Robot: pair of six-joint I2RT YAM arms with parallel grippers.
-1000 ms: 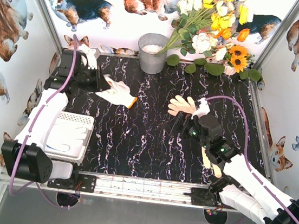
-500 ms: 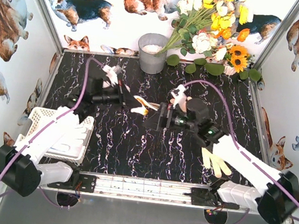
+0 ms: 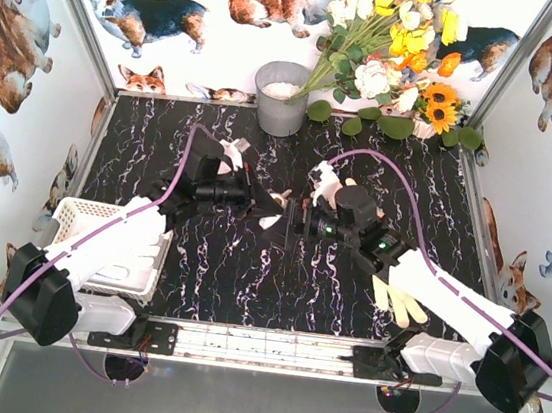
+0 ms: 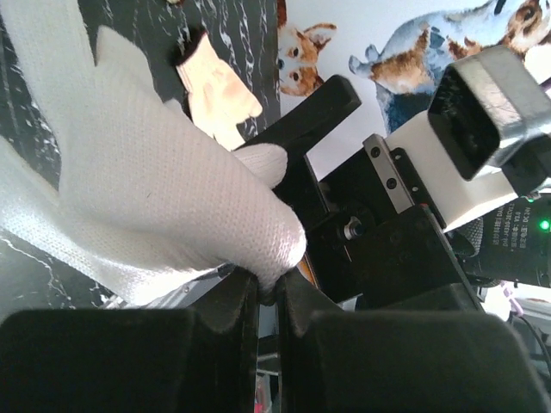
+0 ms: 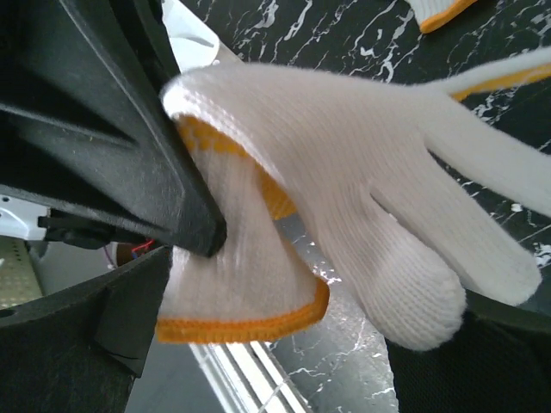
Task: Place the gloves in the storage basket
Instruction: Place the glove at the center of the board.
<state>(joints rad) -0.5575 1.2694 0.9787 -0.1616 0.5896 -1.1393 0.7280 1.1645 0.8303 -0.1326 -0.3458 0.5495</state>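
1. L gripper (image 4: 269, 288): we see its jaws pressed together, w/ an edge of the white glove (image 4: 155, 198) pinched between them.
2. This glove is held up well to the right of the basket (image 3: 78, 215) and a bit farther back. Its cuff (image 5: 250, 325) has an orange edge. If it touches the table (image 3: 246, 284), we cannot tell.
3. R gripper (image 5: 284, 344): jaws spread wide, one finger on each side of the same glove, not clamped on it. It faces the L gripper, and the tips are very near each other.
4. 2nd glove (image 3: 136, 262), white, lies inside the basket, in its right part.
5. Cream glove (image 3: 395, 300) lies on the table far to the right of the basket, partly under the R arm (image 3: 446, 298).
6. The basket stands at the near-left side of the table, and the L arm (image 3: 110, 242) passes over it.
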